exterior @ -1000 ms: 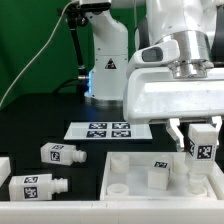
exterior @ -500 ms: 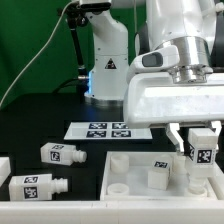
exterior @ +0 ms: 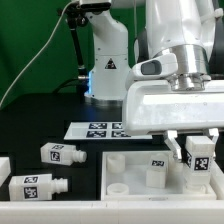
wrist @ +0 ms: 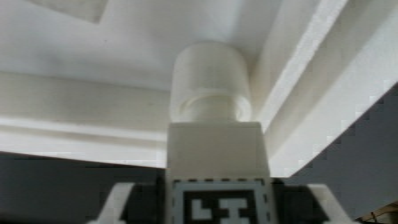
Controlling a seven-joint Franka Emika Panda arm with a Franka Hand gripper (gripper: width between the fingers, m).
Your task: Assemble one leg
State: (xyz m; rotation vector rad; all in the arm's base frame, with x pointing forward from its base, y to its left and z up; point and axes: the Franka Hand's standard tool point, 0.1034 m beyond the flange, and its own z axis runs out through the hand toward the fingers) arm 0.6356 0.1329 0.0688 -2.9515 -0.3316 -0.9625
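Observation:
My gripper point(exterior: 197, 152) is shut on a white leg point(exterior: 199, 153) with a black-and-white tag and holds it upright over the right part of the large flat white panel point(exterior: 128, 176). The leg's lower end touches or nearly touches the panel near its right rim. In the wrist view the leg point(wrist: 217, 120) runs from between my fingers point(wrist: 128, 203), stub end against the panel point(wrist: 107, 110). Two more legs lie on the table at the exterior view's left, one point(exterior: 62, 153) behind the other point(exterior: 40, 185). Another leg point(exterior: 158, 172) lies on the panel.
The marker board point(exterior: 103, 129) lies behind the panel. The robot's base point(exterior: 107, 70) stands at the back. A white part point(exterior: 4, 166) lies at the exterior view's left edge.
My gripper and the held leg have shifted slightly and lowered toward the panel's right part. The panel and the leg lying on it have shifted slightly left. The other parts have not moved.

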